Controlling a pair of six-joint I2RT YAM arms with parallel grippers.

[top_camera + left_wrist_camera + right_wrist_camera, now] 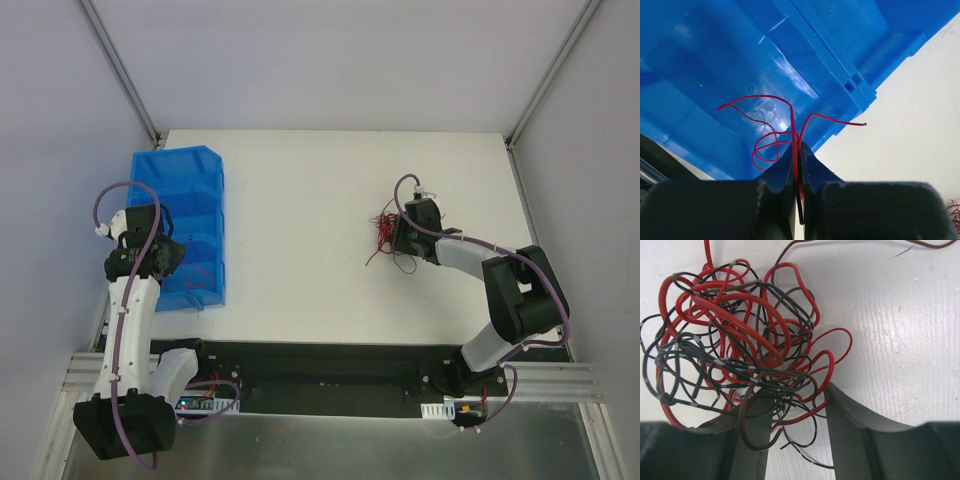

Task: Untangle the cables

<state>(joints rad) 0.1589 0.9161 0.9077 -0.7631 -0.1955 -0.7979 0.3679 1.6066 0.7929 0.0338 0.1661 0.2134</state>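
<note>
The cables (735, 340) lie in a tangled ball of thin red, black and brown wires on the white table, right of centre (384, 228). My right gripper (795, 395) is open at the ball's near edge. Red, black and brown loops lie loose between its two fingers (850, 430). From above, that gripper (398, 236) sits right against the tangle. My left gripper (798, 148) is shut on a single red wire (771, 146), whose curly ends stick out past the tips. It hangs over the blue bin (715, 60) at the table's left (172, 262).
The blue divided bin (180, 180) stands along the left edge of the table. A loose brown strand (932, 245) runs out from the ball. White walls with metal posts surround the table (300, 260).
</note>
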